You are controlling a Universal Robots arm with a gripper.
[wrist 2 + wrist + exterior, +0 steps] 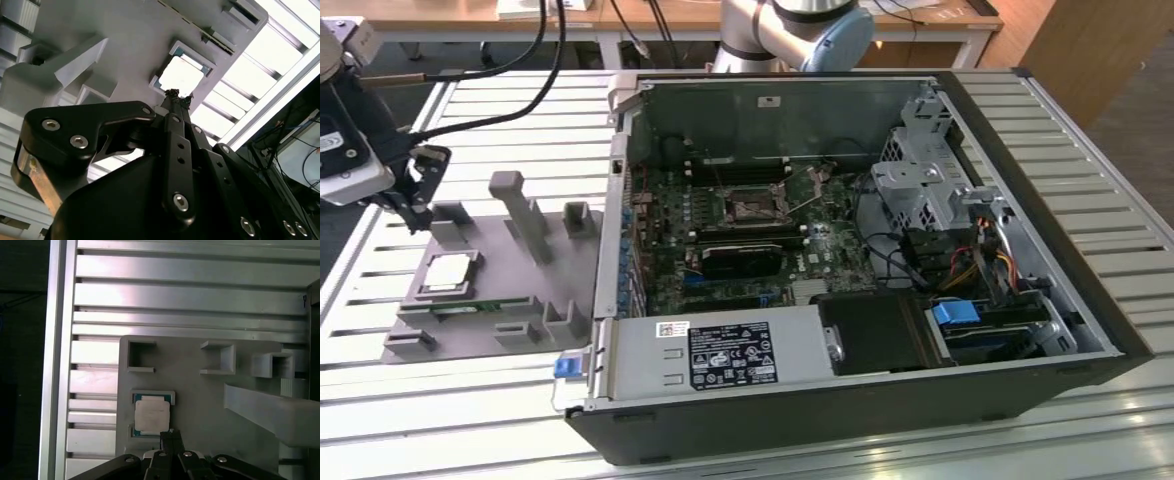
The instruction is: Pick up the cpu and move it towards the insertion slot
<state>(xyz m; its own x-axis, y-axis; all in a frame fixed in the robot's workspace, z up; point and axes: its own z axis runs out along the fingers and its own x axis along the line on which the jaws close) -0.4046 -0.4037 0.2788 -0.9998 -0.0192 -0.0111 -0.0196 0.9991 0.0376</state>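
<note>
- Cpu (450, 272) lies flat in a shallow square nest on the grey plastic fixture (514, 283), at the exterior view's left.
- Its top is pale and shiny, with a thin dark edge all round.
- A thin green memory strip (467, 308) lies in a long groove of the fixture, just beside the cpu.
- The fixture also has one tall grey post (507, 190) that stands up from it.
- The gripper (170, 432) hangs in the air over the fixture, near the cpu and not touching it.
- In both wrist views its two black fingers are pressed together at the tips, and there is nothing between them.
- In the first wrist view the tips point at one edge of the cpu.
- The insertion slot (750, 207) is a square socket with a shiny metal frame and a dark middle.
- It sits in the middle of the green motherboard (834, 250), inside the open computer case (1067, 300).
- The slot is well apart from the cpu, toward the exterior view's right, and the case wall stands between them.
- A grey box with labels (720, 355) sits in the near part of the case.
- The fixture and the case both rest on a table (1094, 130) made of pale metal slats.
- Black cables (520, 90) run over the table behind the fixture.
</note>
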